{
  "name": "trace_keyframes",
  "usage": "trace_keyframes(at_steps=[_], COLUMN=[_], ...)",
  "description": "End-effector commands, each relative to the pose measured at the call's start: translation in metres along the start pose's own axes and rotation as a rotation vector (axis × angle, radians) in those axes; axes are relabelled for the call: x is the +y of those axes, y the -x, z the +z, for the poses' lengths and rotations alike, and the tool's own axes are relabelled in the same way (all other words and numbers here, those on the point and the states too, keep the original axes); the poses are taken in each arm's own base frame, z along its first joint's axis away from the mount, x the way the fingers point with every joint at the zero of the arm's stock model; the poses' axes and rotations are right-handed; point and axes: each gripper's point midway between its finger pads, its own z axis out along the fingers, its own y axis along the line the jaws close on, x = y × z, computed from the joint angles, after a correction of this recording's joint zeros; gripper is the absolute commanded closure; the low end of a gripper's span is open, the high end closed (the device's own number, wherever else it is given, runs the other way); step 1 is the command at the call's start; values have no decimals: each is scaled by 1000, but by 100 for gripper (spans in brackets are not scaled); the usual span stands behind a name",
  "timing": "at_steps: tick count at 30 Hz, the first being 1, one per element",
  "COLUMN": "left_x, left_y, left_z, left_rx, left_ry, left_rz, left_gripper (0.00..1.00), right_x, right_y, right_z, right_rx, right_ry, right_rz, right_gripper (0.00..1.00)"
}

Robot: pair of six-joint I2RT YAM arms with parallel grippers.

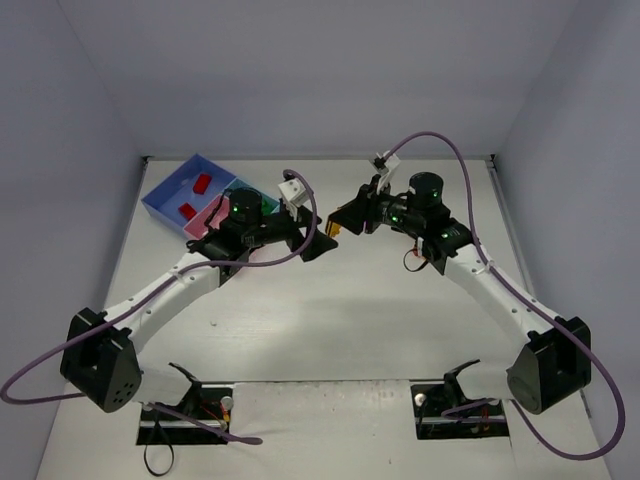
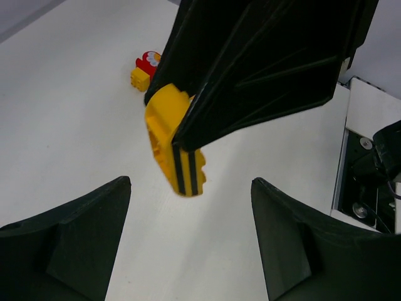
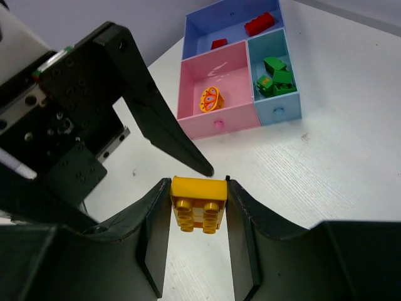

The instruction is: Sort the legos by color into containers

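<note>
My right gripper (image 3: pixel 198 210) is shut on a yellow lego (image 3: pixel 198 202), held above the table with its studs facing the camera. In the left wrist view the same yellow lego (image 2: pixel 164 135) hangs between the right arm's black fingers (image 2: pixel 263 69). Just below it, my left gripper (image 2: pixel 191 182) is open and holds nothing. From above, both grippers meet mid-table, left gripper (image 1: pixel 315 240) and right gripper (image 1: pixel 343 222). The tray holds two red legos (image 3: pixel 259 24) in the blue compartment (image 3: pixel 207 28), a yellow-orange piece (image 3: pixel 212 98) in the pink compartment (image 3: pixel 195 81), and green legos (image 3: pixel 276 76) in the teal compartment (image 3: pixel 266 50).
A red and yellow lego stack (image 2: pixel 145 68) lies on the white table beyond the grippers. The tray (image 1: pixel 160 200) stands at the back left, partly hidden behind the left arm. Walls close in the table at the back and on both sides.
</note>
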Motion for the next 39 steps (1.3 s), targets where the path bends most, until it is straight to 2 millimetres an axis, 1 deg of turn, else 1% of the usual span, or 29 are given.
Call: trace_keyframes(at_steps=[1, 3, 4, 5, 10, 11, 13, 15, 16, 18, 19, 20, 23, 24, 25, 26, 27, 28, 29, 31, 32, 33, 34, 35, 36, 37, 38, 39], left_x=[-3, -3, 3, 3, 17, 22, 25, 27, 29, 29, 28, 27, 23, 21, 21, 21, 21, 22, 25, 36, 43, 47, 60, 68, 73, 83, 96, 106], left_y=[48, 50, 49, 51, 54, 55, 57, 66, 65, 69, 67, 70, 72, 69, 69, 66, 61, 56, 47, 37, 23, 21, 18, 12, 4, -6, -4, -18], left_z=[13, 20, 26, 26, 33, 33, 33, 31, 32, 32, 34, 33, 35, 38, 38, 39, 41, 40, 40, 34, 30, 23, 14, 8, -2, -11, -28, -40], left_rx=[-138, -141, -149, -159, -194, -201, -219, -266, -272, -299, -295, -310, -321, -308, -309, -299, -286, -275, -257, -239, -218, -222, -230, -226, -215, -187, -196, -145], left_ry=[61, 75, 118, 117, 202, 233, 247, 270, 276, 277, 275, 275, 245, 227, 223, 222, 216, 224, 235, 292, 325, 347, 388, 421, 458, 512, 568, 624], left_rz=[126, 129, 125, 126, 122, 108, 104, 95, 88, 83, 77, 77, 82, 80, 76, 64, 59, 52, 37, 20, -11, -31, -70, -93, -115, -152, -167, -205], left_gripper=[29, 29, 29, 29, 29, 30, 32, 37, 39, 46, 48, 50, 71, 80, 85, 89, 93, 93, 94, 94, 94, 94, 94, 94, 94, 93, 92, 90], right_x=[7, 4, 4, 5, 6, 5, 7, 6, 7, 6, 6, 6, 4, 4, 3, 2, 1, -4, -8, -18, -30, -37, -43, -59, -66, -74, -88, -106], right_y=[43, 43, 42, 42, 41, 40, 39, 36, 36, 32, 31, 31, 28, 27, 26, 25, 25, 26, 27, 26, 29, 28, 31, 34, 34, 34, 31, 31], right_z=[2, 2, 2, 1, 0, 0, 1, 1, 2, 3, 3, 3, 4, 4, 4, 5, 5, 5, 4, 2, -1, -4, -8, -16, -22, -30, -40, -54], right_rx=[-130, -139, -139, -140, -143, -142, -142, -137, -136, -130, -129, -129, -124, -121, -120, -117, -117, -125, -131, -132, -148, -147, -156, -176, -180, -193, -196, -217], right_ry=[-31, -55, -51, -49, -52, -52, -49, -49, -47, -46, -47, -47, -48, -49, -49, -52, -58, -86, -109, -164, -227, -263, -296, -355, -387, -424, -497, -575], right_rz=[-35, -12, -7, -3, 8, 11, 13, 17, 17, 20, 21, 22, 24, 26, 28, 32, 36, 45, 56, 83, 96, 118, 130, 145, 171, 189, 216, 254], right_gripper=[100, 100, 100, 100, 100, 100, 100, 100, 100, 100, 100, 100, 100, 99, 97, 83, 73, 57, 51, 41, 39, 37, 34, 33, 33, 33, 33, 33])
